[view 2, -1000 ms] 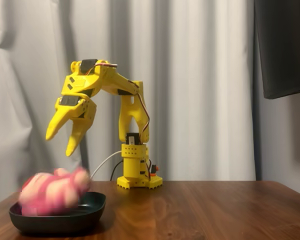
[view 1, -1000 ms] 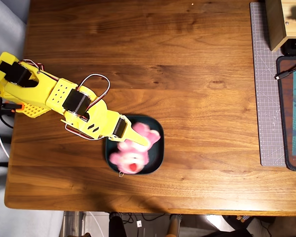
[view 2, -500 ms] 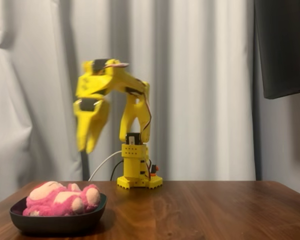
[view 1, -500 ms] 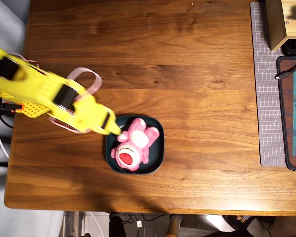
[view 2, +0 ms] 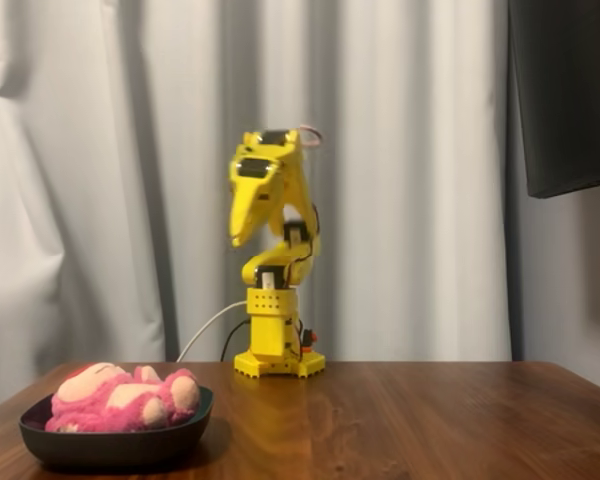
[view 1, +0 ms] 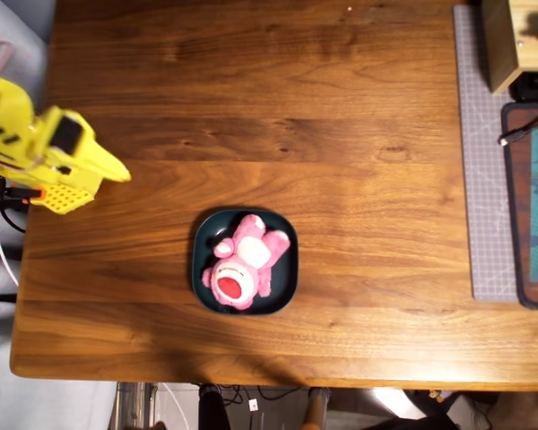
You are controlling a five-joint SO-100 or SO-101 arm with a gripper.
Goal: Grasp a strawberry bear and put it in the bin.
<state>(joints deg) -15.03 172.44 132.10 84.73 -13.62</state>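
The strawberry bear (view 1: 243,263) lay on its back inside the bin (view 1: 289,279), near the front edge of the wooden table (view 1: 341,134). The yellow arm was folded upright over its base, well apart from the dish, and its gripper (view 2: 238,238) pointed downward with the fingers closed together, grasping nothing.

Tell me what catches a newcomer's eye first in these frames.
The pink strawberry bear lying in the dark teal bin near the front-middle of the wooden table stands out first. Next is the bright yellow arm folded back over its base at the overhead view's left edge, its end effector raised, well clear of the bin.
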